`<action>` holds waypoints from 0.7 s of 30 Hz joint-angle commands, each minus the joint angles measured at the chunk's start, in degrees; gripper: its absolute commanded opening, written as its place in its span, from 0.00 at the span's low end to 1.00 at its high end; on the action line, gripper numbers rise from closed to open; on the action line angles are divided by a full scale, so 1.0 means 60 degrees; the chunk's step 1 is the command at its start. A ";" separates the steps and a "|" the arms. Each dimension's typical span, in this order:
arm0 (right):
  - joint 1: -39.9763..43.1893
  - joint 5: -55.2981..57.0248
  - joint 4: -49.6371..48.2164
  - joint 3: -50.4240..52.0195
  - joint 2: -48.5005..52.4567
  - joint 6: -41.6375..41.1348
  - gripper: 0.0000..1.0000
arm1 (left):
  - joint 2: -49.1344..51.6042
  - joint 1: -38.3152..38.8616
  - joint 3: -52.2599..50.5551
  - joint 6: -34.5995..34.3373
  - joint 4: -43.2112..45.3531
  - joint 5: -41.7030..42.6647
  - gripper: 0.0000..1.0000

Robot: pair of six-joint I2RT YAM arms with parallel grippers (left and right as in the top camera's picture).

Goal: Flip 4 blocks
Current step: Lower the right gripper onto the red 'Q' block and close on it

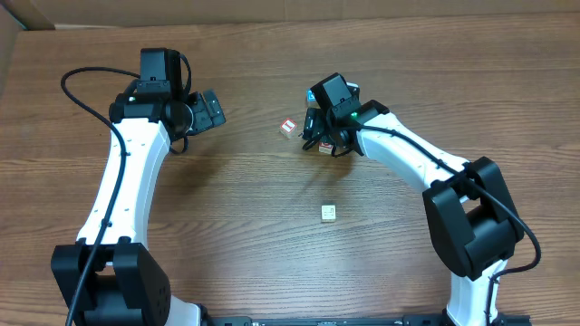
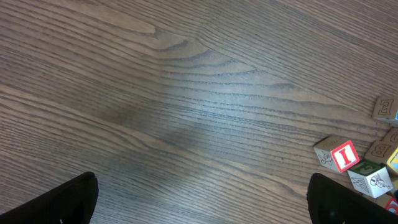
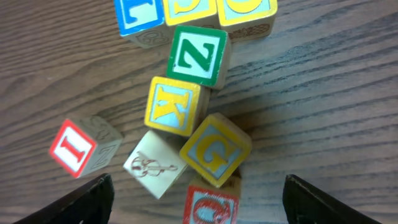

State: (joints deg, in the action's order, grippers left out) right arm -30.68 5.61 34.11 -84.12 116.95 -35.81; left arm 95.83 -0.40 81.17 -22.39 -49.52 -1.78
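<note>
Blocks [image 1: 322,136] are bunched toward the far edge of the surface [image 1: 236,235], right of its middle; red I block [image 3: 78,147] sits at the cluster's fringe, just beside the cream block [image 3: 152,165] with a line drawing; contact between the two cannot be told; a red-printed block [image 3: 211,208] is cut off by the lower frame edge; a lone yellowish block [image 1: 328,212] lies well apart, nearer the surface's middle, judged set aside so it is not mixed with the rest.

Yellow G block [image 3: 214,149] and yellow K block [image 3: 173,106] are wedged corner to corner; green Z block [image 3: 196,56] and blue L block [image 3: 138,12] lie beyond, toward the far edge; these are judged not to be flipped.

Right hand [image 3: 208,202] is held over the cluster with fingers spread wide and nothing between them; the spread is judged wide enough to straddle one block.

Left hand [image 2: 202,202] is fully spread and empty over bare wood, toward the far-left part of the surface; judged parked clear of the right arm.
</note>
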 commanded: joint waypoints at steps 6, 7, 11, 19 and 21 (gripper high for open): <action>0.0025 0.0313 -0.0321 -0.0160 0.0452 0.0007 0.89 | 0.0047 0.0007 0.0193 -0.0087 0.0011 0.0015 1.00; 0.0025 0.0313 -0.0331 -0.0160 0.0452 0.0007 0.88 | 0.0047 0.0007 0.0193 -0.0087 0.0011 0.0015 1.00; -0.0029 0.0306 -0.0386 -0.0160 0.0452 0.0007 0.88 | 0.0047 0.0007 0.0193 -0.0087 0.0007 0.0015 1.00; -0.0036 0.0313 0.0138 -0.0160 0.0452 0.0007 0.67 | 0.0047 0.0007 0.0197 -0.0087 0.0011 0.0015 1.00; -0.0036 0.0310 0.0189 -0.0160 0.0452 0.0007 0.63 | 0.0047 0.0007 0.0193 -0.0087 0.0011 0.0015 1.00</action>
State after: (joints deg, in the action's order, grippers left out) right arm -30.79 6.42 34.50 -84.33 119.55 -35.97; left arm 95.83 -0.40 81.17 -22.39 -49.52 -1.78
